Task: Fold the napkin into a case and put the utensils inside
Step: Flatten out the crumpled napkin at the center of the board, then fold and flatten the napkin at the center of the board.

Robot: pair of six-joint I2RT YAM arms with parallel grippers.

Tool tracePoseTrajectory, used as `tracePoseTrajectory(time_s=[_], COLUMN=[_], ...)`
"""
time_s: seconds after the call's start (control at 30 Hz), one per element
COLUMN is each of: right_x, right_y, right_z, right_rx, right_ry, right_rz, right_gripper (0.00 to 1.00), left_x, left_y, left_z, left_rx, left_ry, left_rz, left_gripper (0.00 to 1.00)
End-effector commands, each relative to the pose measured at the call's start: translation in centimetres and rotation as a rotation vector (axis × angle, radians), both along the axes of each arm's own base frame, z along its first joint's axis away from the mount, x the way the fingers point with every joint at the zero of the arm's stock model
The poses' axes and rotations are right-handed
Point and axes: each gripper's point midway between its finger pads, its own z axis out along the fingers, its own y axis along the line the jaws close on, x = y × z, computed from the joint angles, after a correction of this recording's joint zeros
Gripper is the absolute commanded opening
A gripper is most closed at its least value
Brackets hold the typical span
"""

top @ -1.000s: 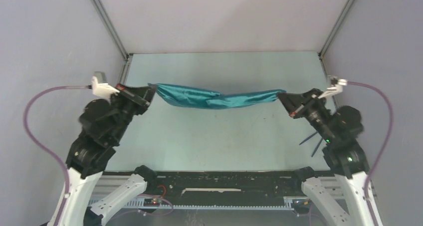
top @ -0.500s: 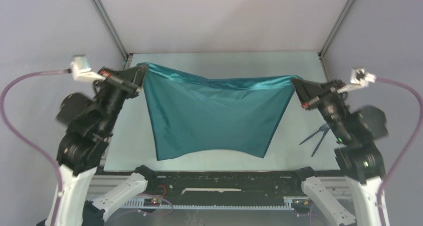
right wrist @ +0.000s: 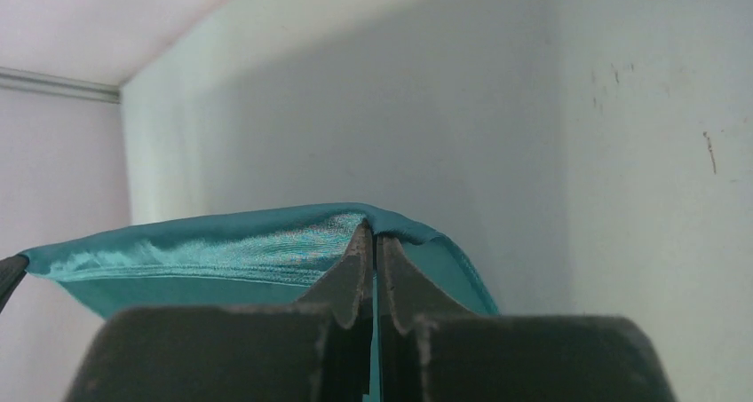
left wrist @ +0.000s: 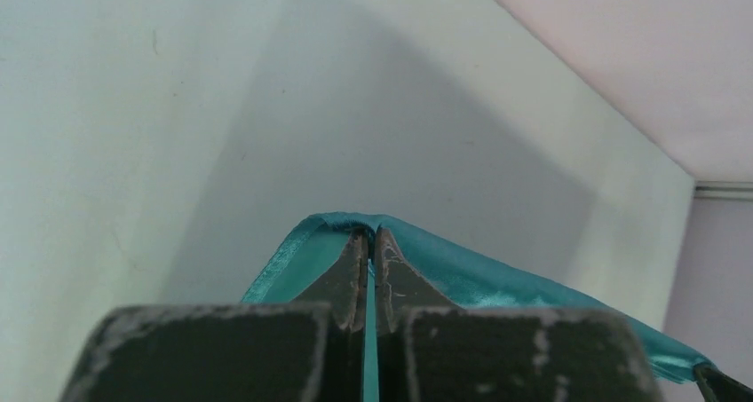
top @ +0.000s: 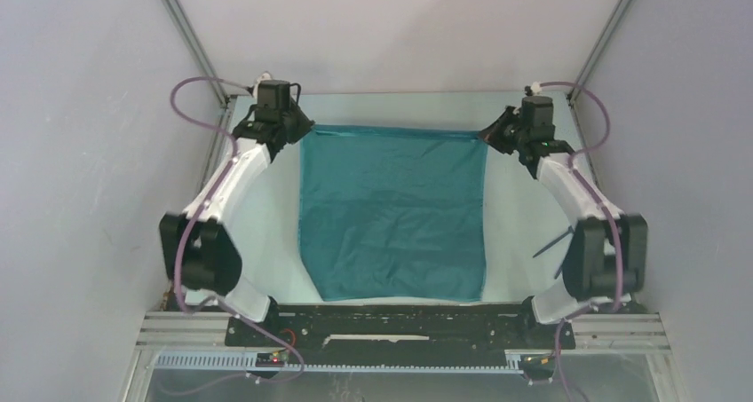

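Observation:
The teal napkin [top: 393,211] is spread open and nearly square over the middle of the table, its far edge pulled taut in the air between both grippers. My left gripper [top: 305,132] is shut on the far left corner; in the left wrist view the cloth [left wrist: 462,264] wraps over the pinched tips of that left gripper [left wrist: 369,235]. My right gripper [top: 487,135] is shut on the far right corner, where the satin [right wrist: 222,247] drapes over the tips of the right gripper [right wrist: 373,235]. The utensils [top: 557,248], thin and dark, lie at the right, mostly hidden behind the right arm.
The pale table [top: 266,233] ends at grey walls on the left, right and back. A black and metal rail [top: 400,318] with the arm bases runs along the near edge. Both arms stretch far out toward the back wall.
Both arms have swung from the near middle to the far end of the table. The napkin went from a bunched hanging strip to an open sheet with its far edge still held above the table.

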Motion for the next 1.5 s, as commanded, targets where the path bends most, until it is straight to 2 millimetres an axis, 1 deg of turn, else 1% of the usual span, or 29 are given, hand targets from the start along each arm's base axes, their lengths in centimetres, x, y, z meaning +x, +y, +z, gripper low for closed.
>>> tracePoseTrajectory(time_s=[0.0, 0.03, 0.1, 0.13, 0.2, 0.23, 0.33, 0.4, 0.47, 0.53, 0.63, 0.7, 0.77, 0.8, 0.87, 0.93, 1.07, 1.17, 1.3, 1.4, 1.47], right_x=[5.3, 6.2, 7.8, 8.5, 9.3, 9.6, 10.1, 10.2, 10.0, 9.5, 7.6, 5.4, 2.7, 1.0, -1.7, -4.1, -8.0, -10.7, -13.2, -14.2, -14.6], right_y=[-0.2, -0.2, 0.2, 0.4, 1.1, 1.3, 1.8, 2.0, 1.7, 1.3, 1.0, 1.0, 1.4, 1.6, 1.7, 1.3, 0.9, 0.9, 0.2, -0.2, -0.2], right_z=[-0.3, -1.1, -3.1, -3.3, -4.8, -5.4, -6.2, -6.2, -6.1, -6.0, -5.7, -6.0, -6.6, -7.4, -8.4, -9.3, -10.9, -12.8, -14.9, -16.0, -16.2], right_rx=[0.012, 0.006, 0.01, 0.017, 0.037, 0.045, 0.059, 0.054, 0.045, 0.044, 0.046, 0.052, 0.079, 0.09, 0.077, 0.049, 0.018, 0.016, 0.005, 0.016, 0.014], right_ry=[-0.068, -0.055, -0.017, -0.01, 0.021, 0.032, 0.049, 0.054, 0.063, 0.084, 0.146, 0.218, 0.299, 0.339, 0.383, 0.416, 0.45, 0.486, 0.513, 0.538, 0.549], right_rz=[0.013, 0.02, 0.048, 0.06, 0.089, 0.099, 0.119, 0.122, 0.123, 0.118, 0.122, 0.128, 0.139, 0.149, 0.162, 0.161, 0.173, 0.187, 0.183, 0.177, 0.179], right_gripper=[0.0, 0.0, 0.0, 0.0, 0.0, 0.0, 0.0, 0.0, 0.0, 0.0, 0.0, 0.0, 0.0, 0.0, 0.0, 0.0, 0.0, 0.0, 0.0, 0.0, 0.0], left_x=[5.4, 6.4, 7.8, 8.2, 8.7, 9.0, 9.4, 9.2, 9.0, 8.3, 6.0, 3.6, 1.0, -0.4, -3.0, -6.2, -10.8, -13.9, -16.9, -18.1, -18.7], left_y=[-1.0, -1.1, -1.8, -2.0, -2.1, -2.2, -2.4, -2.6, -2.8, -2.7, -2.5, -2.4, -2.4, -2.5, -2.5, -2.2, -2.1, -2.3, -2.8, -3.1, -3.3], left_z=[-3.3, -4.6, -6.6, -7.5, -8.5, -8.7, -9.1, -9.3, -9.0, -8.8, -9.3, -10.1, -10.9, -10.7, -11.2, -12.8, -14.8, -16.6, -18.2, -19.3, -19.6], left_rx=[-0.075, -0.074, -0.095, -0.108, -0.124, -0.125, -0.134, -0.134, -0.133, -0.128, -0.156, -0.173, -0.181, -0.187, -0.182, -0.162, -0.162, -0.163, -0.172, -0.169, -0.178], left_ry=[0.005, 0.025, 0.058, 0.075, 0.083, 0.077, 0.081, 0.085, 0.083, 0.098, 0.149, 0.208, 0.259, 0.263, 0.285, 0.328, 0.383, 0.425, 0.458, 0.478, 0.49], left_rz=[-0.061, -0.064, -0.1, -0.107, -0.11, -0.113, -0.135, -0.148, -0.174, -0.176, -0.154, -0.147, -0.16, -0.171, -0.195, -0.211, -0.229, -0.24, -0.24, -0.237, -0.242], left_gripper=[0.0, 0.0, 0.0, 0.0, 0.0, 0.0, 0.0, 0.0, 0.0, 0.0, 0.0, 0.0, 0.0, 0.0, 0.0, 0.0, 0.0, 0.0, 0.0, 0.0, 0.0])
